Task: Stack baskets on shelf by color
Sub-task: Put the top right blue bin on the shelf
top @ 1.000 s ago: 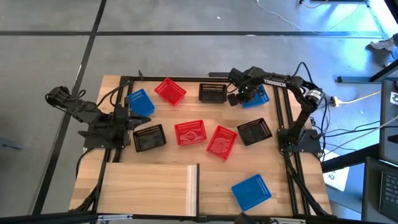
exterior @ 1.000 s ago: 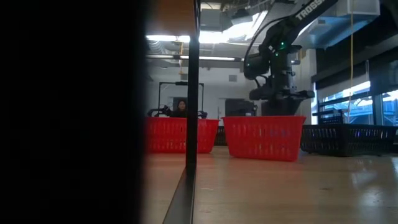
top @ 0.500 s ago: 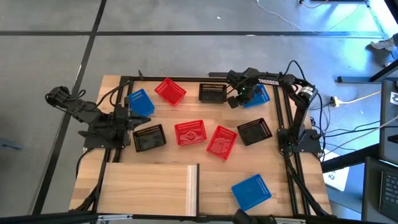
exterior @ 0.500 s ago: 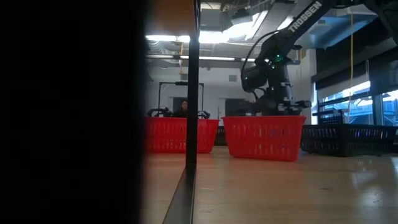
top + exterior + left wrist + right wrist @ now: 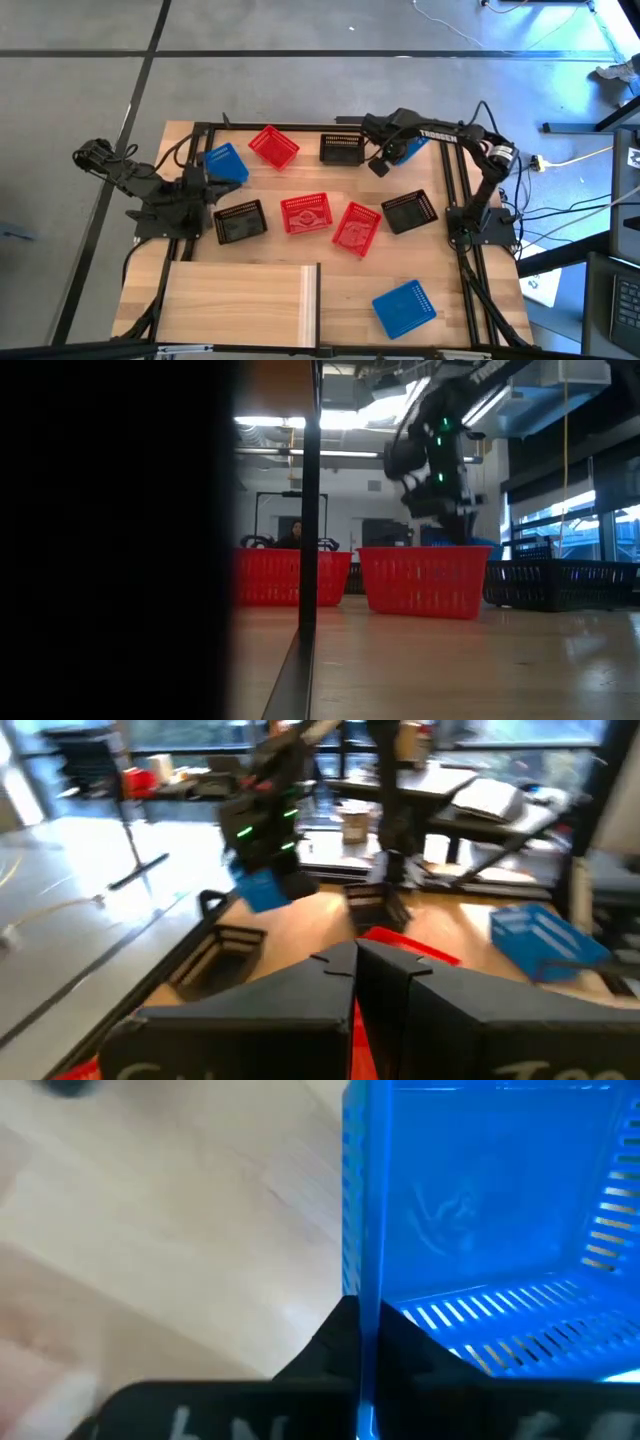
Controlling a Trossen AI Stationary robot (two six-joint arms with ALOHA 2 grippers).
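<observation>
Upper right of the overhead frame — the right gripper (image 5: 392, 152) pinches a blue basket (image 5: 410, 146) by its wall; the left gripper (image 5: 212, 186), fingers clenched, waits mid-left.

the overhead view is evenly lit, with a cold blue-white glare on the floor at its far right corner. the level view is dim: its left third is solid black, and ceiling lights (image 5: 300, 420) burn bright behind (the arm before them reads as near-silhouette). the left wrist view is smeared with blur. just beyond the right fingers (image 5: 330, 1355) the blue basket (image 5: 480, 1230) glows saturated.
</observation>
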